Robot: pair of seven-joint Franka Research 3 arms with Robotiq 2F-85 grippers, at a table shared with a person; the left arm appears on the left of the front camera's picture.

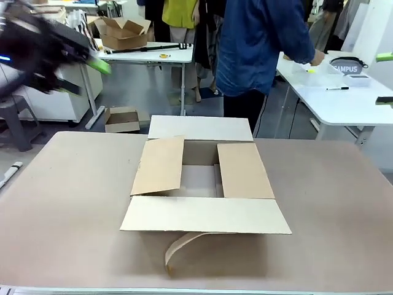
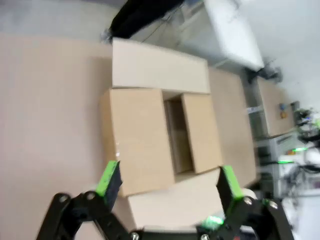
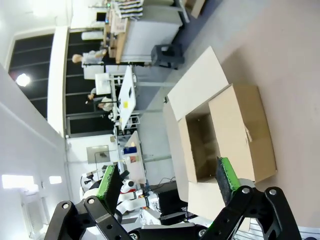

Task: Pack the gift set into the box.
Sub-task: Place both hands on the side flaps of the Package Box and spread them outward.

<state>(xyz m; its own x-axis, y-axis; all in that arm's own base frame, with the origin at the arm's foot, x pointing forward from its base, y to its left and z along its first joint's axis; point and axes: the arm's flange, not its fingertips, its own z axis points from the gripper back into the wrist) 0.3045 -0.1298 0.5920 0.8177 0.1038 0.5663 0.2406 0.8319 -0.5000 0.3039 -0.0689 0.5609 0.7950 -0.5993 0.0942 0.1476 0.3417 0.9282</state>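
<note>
The box [image 1: 204,214] lies in the middle of the brown table, its near and far flaps spread, its side flaps folded inward and the inside bare; a curl of brown tape [image 1: 180,247] hangs at its near edge. My left gripper [image 1: 86,72] is blurred, high at the far left. From above it looks down on the box [image 2: 140,135], open, nothing between its fingers. My right gripper [image 1: 385,77] shows green pads at the right edge. It is open, well to the right of the box [image 3: 240,130]. I cannot make out the gift set. A person [image 1: 258,43] in blue reaches to a translucent item [image 1: 304,72].
A white side table [image 1: 344,104] at the far right carries a grey bag [image 1: 347,64] and a marker [image 1: 338,88]. A smaller carton [image 1: 123,31] stands on a far table, a low cardboard tray [image 1: 121,118] on the floor. Bare tabletop [image 1: 61,203] surrounds the box.
</note>
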